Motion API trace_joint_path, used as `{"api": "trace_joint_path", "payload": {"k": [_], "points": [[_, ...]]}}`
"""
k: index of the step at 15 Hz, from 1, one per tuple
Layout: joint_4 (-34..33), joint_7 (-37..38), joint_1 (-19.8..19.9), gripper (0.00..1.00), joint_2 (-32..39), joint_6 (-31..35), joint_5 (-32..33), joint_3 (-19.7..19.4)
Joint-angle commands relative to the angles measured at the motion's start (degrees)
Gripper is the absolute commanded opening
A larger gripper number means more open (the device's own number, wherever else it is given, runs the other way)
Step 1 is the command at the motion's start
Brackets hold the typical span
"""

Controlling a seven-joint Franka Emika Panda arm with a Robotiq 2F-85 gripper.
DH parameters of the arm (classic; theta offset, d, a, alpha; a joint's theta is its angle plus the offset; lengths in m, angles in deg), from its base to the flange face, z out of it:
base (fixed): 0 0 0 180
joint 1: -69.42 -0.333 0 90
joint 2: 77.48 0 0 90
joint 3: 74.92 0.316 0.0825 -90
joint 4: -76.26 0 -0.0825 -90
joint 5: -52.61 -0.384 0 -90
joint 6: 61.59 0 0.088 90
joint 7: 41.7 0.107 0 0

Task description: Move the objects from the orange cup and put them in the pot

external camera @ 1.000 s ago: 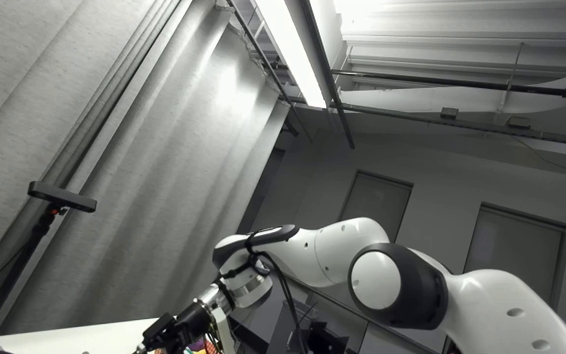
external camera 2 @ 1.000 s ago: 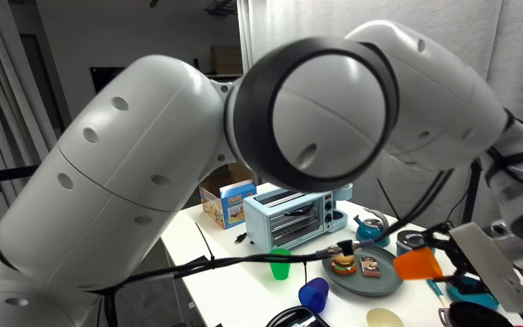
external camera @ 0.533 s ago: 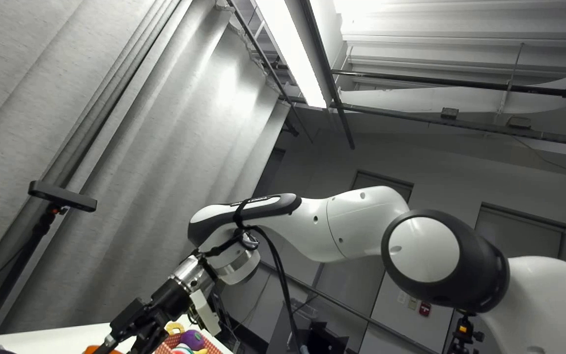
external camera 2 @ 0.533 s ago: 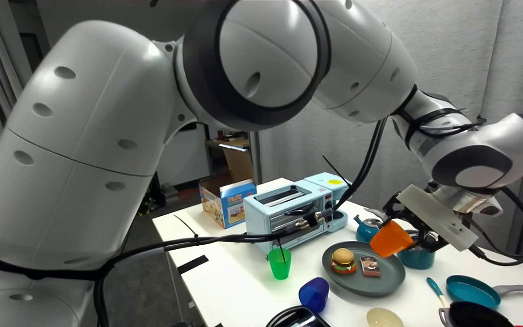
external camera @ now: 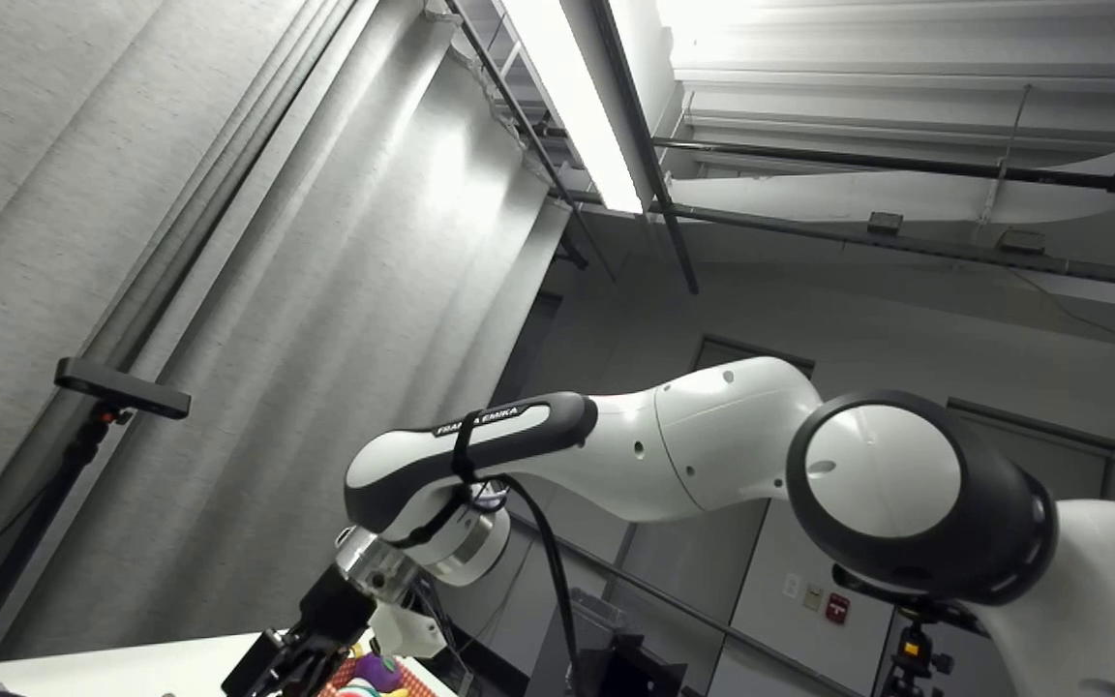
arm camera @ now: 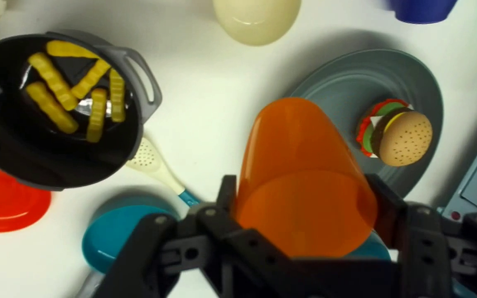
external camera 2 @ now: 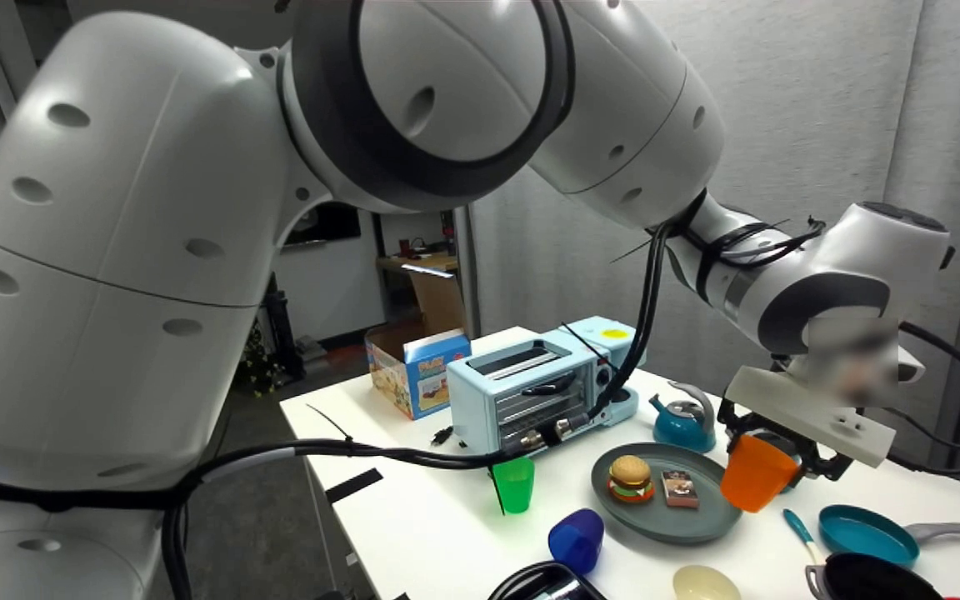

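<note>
My gripper (arm camera: 302,188) is shut on the orange cup (arm camera: 304,215), with a finger on each side. In an exterior view, the cup (external camera 2: 757,473) is held tilted above the table at the edge of the grey plate. No objects show inside the cup in the wrist view. The dark pot (arm camera: 23,153) stands apart from the cup, on the left of the wrist view. Several yellow crinkle fries (arm camera: 53,80) lie in the pot. In an exterior view the pot (external camera 2: 876,575) is cut off at the bottom edge.
The grey plate (arm camera: 338,85) holds a burger (arm camera: 404,138). A slotted spoon (arm camera: 155,165), teal pan (arm camera: 118,236) and red dish (arm camera: 8,203) lie near the pot. A cream bowl (arm camera: 259,20), blue cup (external camera 2: 576,540), green cup (external camera 2: 514,485), kettle (external camera 2: 684,429) and toaster (external camera 2: 522,408) also stand around.
In an exterior view, the arm has drawn back and the cup has moved away from the pot side, and risen slightly. The cup is now tilted more upright, still gripped.
</note>
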Motion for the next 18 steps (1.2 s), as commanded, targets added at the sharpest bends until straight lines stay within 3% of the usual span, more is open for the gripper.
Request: {"api": "trace_joint_path", "payload": {"k": [1, 8, 18], "points": [[5.58, 1.47, -0.01, 0.51, -1.4, 8.41, 4.9, 0.99], [11.3, 3.45, 0.0, 0.51, 2.52, 19.18, 10.51, 2.7], [10.39, 9.45, 0.14, 0.51, 6.54, 27.78, 18.91, 2.97]]}}
